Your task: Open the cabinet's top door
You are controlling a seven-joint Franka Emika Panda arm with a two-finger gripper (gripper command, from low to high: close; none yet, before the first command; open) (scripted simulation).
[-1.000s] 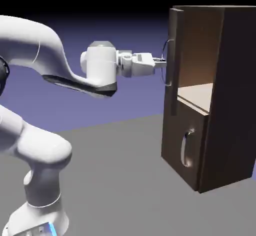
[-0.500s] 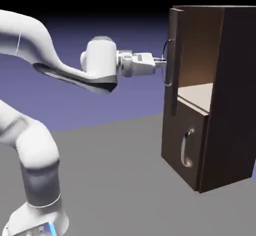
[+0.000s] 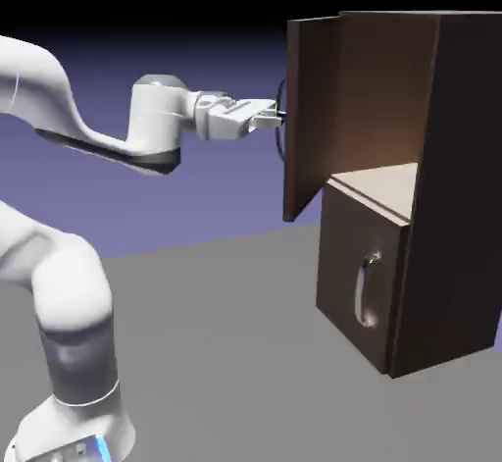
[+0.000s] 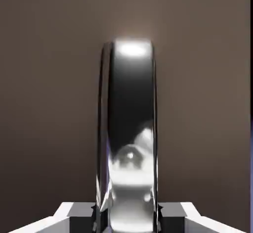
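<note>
The door (image 3: 306, 117) — a dark brown flat panel — stands swung partly out from the cabinet (image 3: 446, 185), right in front of the end effector (image 3: 277, 115), which is clamped on its silvery handle (image 4: 129, 138). Below and beyond, the shorter door (image 3: 358, 279) sits closed. Grey floor (image 3: 235, 352), blue-violet backdrop. Only the hand view shows the handle large, mirror-bright, between the fingertips (image 4: 170, 212).

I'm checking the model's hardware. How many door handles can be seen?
2: the long handle on the open top door, held in the gripper; a small handle on the shut lower door.
</note>
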